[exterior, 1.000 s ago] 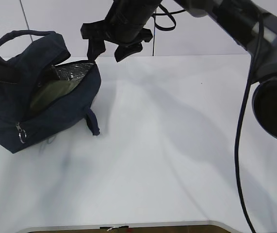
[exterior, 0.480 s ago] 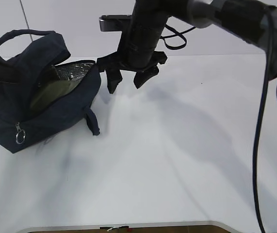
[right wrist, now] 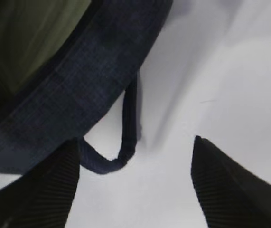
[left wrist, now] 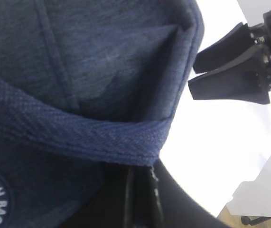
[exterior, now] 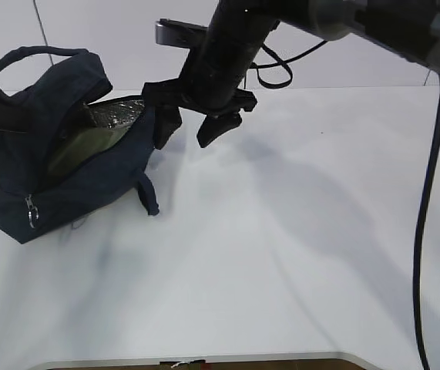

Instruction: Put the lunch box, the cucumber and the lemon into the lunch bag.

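The navy lunch bag (exterior: 89, 181) stands open at the table's left. An olive-green surface inside it looks like the lunch box lid (exterior: 81, 150), which also shows in the right wrist view (right wrist: 26, 42). My left gripper (left wrist: 142, 178) is shut on one of the bag's strap handles (left wrist: 88, 135) and holds it up at the far left (exterior: 8, 116). My right gripper (exterior: 185, 137) hangs open just beside the bag's right end. Its fingers (right wrist: 35, 190) straddle bare table next to the bag's other loop handle (right wrist: 126, 142). The cucumber and the lemon are hidden or out of view.
White table (exterior: 281, 247) stretches to the right and front of the bag. The zipper's ring pull (exterior: 30, 220) hangs on the bag's near side. A black cable (exterior: 428, 200) from the right arm drops along the right edge.
My right gripper has come down, from above the table's back edge to the bag's right end, staying open. The left gripper has kept its hold on the handle.
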